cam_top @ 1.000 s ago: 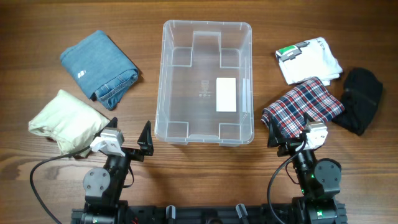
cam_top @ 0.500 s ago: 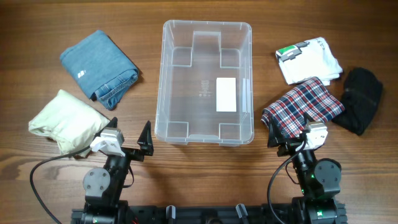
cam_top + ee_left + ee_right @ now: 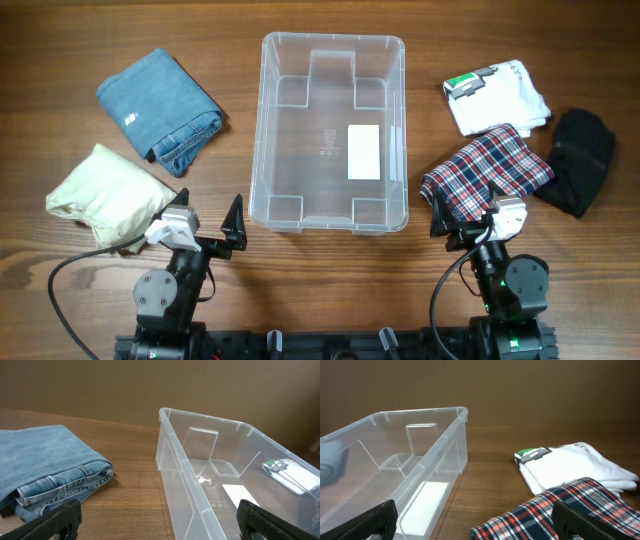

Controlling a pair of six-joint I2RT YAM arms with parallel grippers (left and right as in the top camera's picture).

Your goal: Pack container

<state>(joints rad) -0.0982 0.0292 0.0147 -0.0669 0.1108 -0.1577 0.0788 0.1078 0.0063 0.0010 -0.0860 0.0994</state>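
1. Overhead view. The container (image 3: 300, 140) is shown empty at the middle of the surface (image 3: 330, 270), so packing is judged not yet begun and the first pick is the step in hand. Folded jeans (image 3: 160, 108) and a cream garment (image 3: 108, 195) lie to its left. A white shirt (image 3: 497, 95), a plaid garment (image 3: 487, 172) and a black garment (image 3: 577, 160) lie to its right. Both arms are folded low at the near edge, with the left claw (image 3: 210, 200) beside the cream garment and the right claw (image 3: 464, 197) at the plaid garment's near edge.
2. Left wrist view. The left claw is seen spread apart and empty, aimed between the jeans and the container's wall. A turn toward a garment is judged necessary.
3. Right wrist view. The right claw is likewise spread apart and empty, with the plaid garment directly ahead. A short reach and a pinch on a thick fold are probably called for.
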